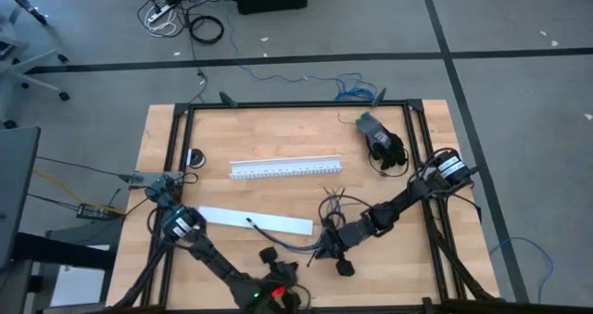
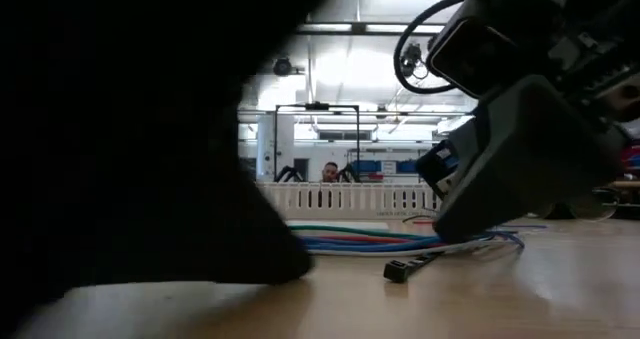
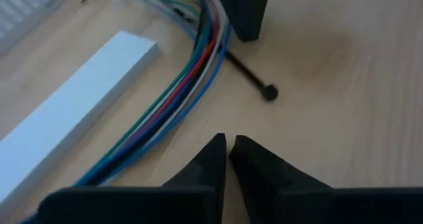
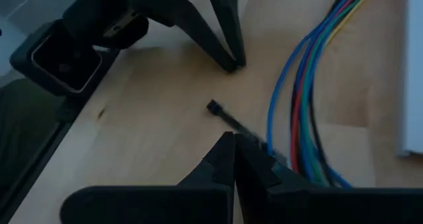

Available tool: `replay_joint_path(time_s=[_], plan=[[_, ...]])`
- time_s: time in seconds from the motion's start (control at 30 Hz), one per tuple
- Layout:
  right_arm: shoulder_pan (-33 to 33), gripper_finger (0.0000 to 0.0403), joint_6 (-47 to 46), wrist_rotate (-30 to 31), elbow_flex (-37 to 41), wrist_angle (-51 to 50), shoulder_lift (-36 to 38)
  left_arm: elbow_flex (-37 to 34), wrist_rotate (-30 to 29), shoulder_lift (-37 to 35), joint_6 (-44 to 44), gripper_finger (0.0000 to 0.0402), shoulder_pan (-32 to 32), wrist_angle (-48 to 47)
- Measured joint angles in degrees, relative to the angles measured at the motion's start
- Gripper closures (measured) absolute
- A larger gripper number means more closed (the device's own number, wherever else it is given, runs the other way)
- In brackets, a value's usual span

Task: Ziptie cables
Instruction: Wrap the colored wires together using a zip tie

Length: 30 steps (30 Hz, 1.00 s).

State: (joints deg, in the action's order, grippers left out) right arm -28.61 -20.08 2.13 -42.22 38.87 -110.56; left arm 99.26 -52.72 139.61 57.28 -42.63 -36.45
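The left tool (image 3: pixel 228 151) is low over the bench (image 3: pixel 344 65), its two dark fingers (image 3: pixel 208 161) almost pressed together with only a thin slit between the tips and nothing between them. Just ahead of its tips lies the square head end of the ziptie (image 3: pixel 254 78), flat on the wood and apart from the left tool. Beside the ziptie runs the bunch of cables (image 3: pixel 178 98), curving past the left tool and touching the bench. Beyond the cables lies a flat white strip (image 3: pixel 73 112).

The right tool (image 4: pixel 234 145) faces the left tool from the other end of the ziptie (image 4: pixel 228 121). Its fingers are pressed together, and the black strip runs in under their tips; whether they pinch it cannot be told. The cables (image 4: pixel 304 98) lie just beside the right tool. In the high view the white slotted channel (image 1: pixel 285 169) lies well beyond both tools, and a black object (image 1: pixel 382 140) rests farther off near the bench corner.
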Motion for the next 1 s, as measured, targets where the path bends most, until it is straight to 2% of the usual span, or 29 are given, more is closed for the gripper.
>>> replay_joint_path(time_s=[0.37,1.0], plan=[[-2.0,0.0403,-0.7,2.1,0.0,-0.2,0.0,0.1,8.2,-0.1,-11.9,0.04,3.9,6.2],[-2.4,0.0403,-0.5,2.3,0.0,-1.6,0.0,0.1,11.5,-0.3,-13.3,0.0401,5.5,6.2]])
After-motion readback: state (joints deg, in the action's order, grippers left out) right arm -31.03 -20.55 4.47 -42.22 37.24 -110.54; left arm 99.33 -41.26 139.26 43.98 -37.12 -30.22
